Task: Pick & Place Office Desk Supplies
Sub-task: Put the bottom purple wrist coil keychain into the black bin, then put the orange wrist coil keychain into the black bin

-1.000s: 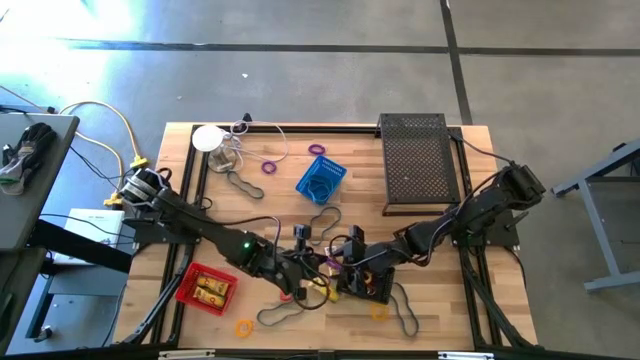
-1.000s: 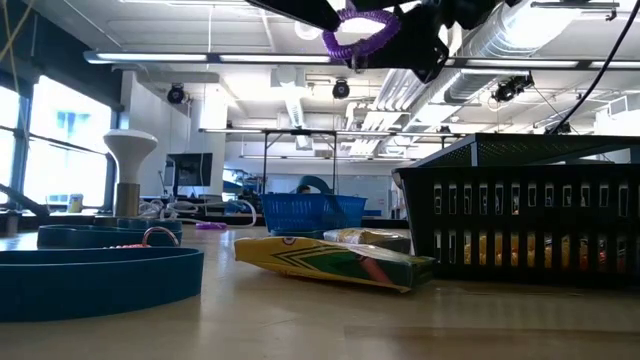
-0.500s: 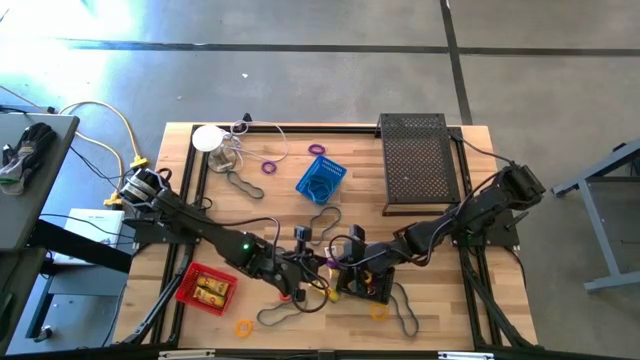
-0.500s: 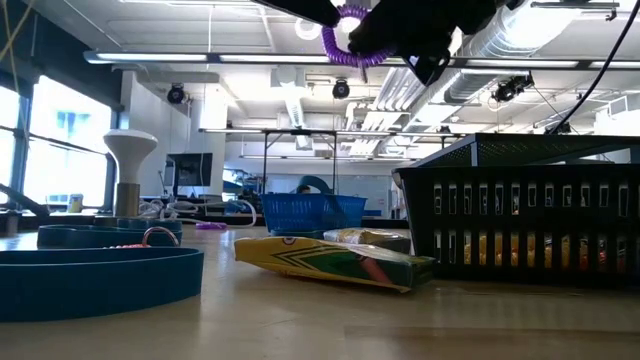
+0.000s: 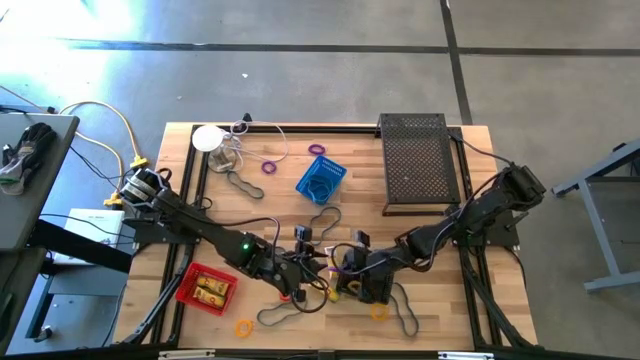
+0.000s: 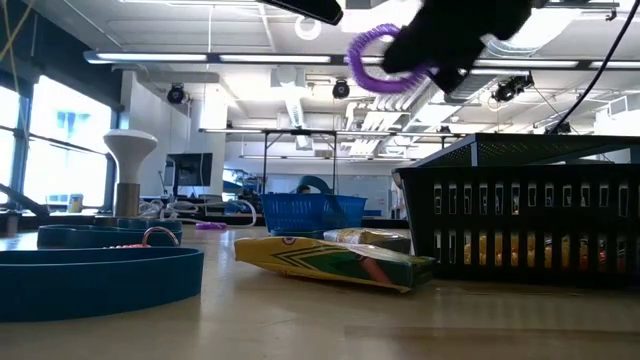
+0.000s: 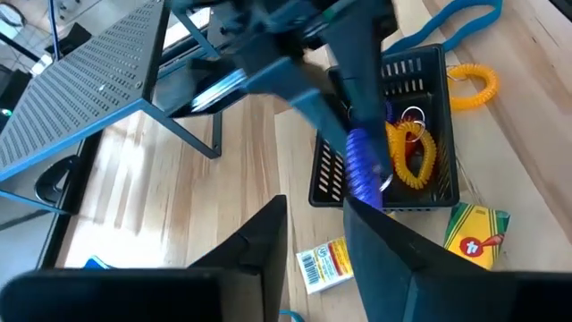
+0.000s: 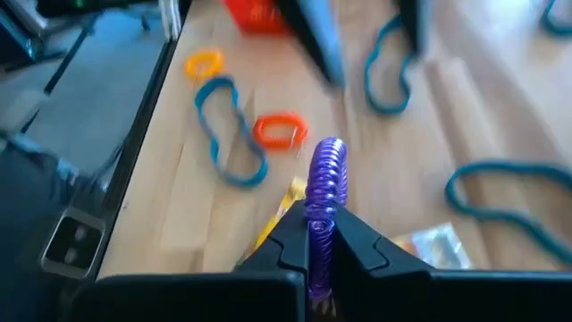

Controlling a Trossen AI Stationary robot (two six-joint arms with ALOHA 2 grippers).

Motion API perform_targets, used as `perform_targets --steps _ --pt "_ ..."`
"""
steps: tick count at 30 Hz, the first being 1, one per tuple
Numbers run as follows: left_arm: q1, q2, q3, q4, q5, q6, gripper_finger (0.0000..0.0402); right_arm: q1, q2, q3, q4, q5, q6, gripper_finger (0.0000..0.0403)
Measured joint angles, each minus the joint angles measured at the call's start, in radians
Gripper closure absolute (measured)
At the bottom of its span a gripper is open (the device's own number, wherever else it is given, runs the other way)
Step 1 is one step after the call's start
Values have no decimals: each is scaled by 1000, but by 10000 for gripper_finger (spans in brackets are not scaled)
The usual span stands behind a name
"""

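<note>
Two Arms Met Over the Table's Front Middle

Both arms were stretched inward above the black basket (image 5: 372,288). The right gripper (image 8: 320,234) was clamped on a purple coil ring (image 8: 325,192), held aloft. The left gripper (image 7: 315,234) was parted, the ring just beyond its fingers.

Blk mesh tray (image 5: 416,165) – white disc (image 5: 207,138) (cabled).
</note>
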Motion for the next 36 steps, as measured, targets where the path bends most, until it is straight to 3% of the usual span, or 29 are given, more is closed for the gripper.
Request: perform_targets --steps 14,19,30,36 --pt "0 0 0 -12 -1 -43 286 115 0 0 -332 -50 419 394" --pt "0 0 0 -11 -1 -43 286 153 -1 -13 -346 29 440 388" --pt "3 0 0 -12 -1 -50 286 159 -1 -81 -272 54 453 292" --pt "3 -1 -1 -30 -1 -57 286 156 -13 -81 -212 82 310 235"
